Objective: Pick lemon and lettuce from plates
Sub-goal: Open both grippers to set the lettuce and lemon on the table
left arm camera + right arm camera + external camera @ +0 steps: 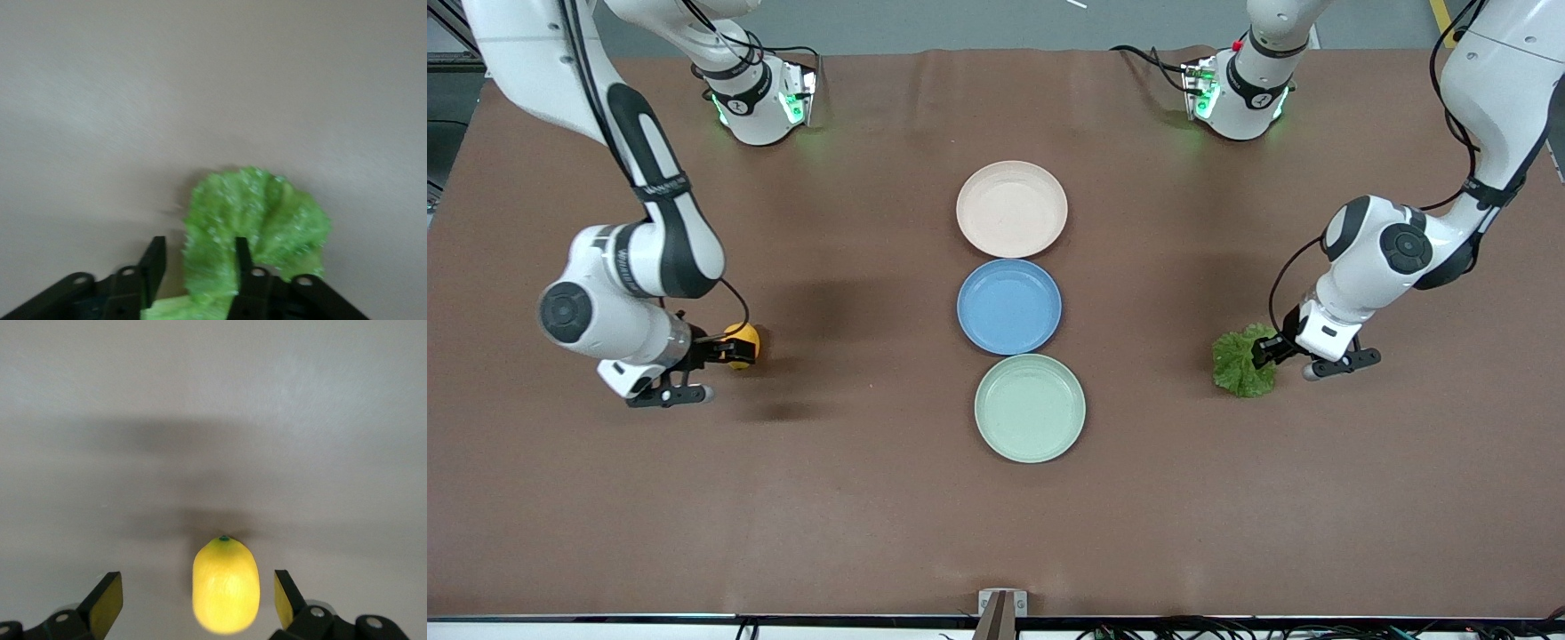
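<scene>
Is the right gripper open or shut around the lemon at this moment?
Open. In the right wrist view the right gripper has both fingers spread, with clear gaps to the lemon lying between them on the table.

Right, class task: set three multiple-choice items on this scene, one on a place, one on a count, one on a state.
1. Where does the lemon lie? A on the beige plate; B on the bare table; C on the blue plate.
2. How many plates are there? A two; B three; C four.
3. The right end effector is: A open; B shut on the lemon; C out of view.
Key: B, the lemon rests on the table toward the right arm's end; B, beige plate, blue plate, green plate; A, its fingers stand apart beside the lemon.
</scene>
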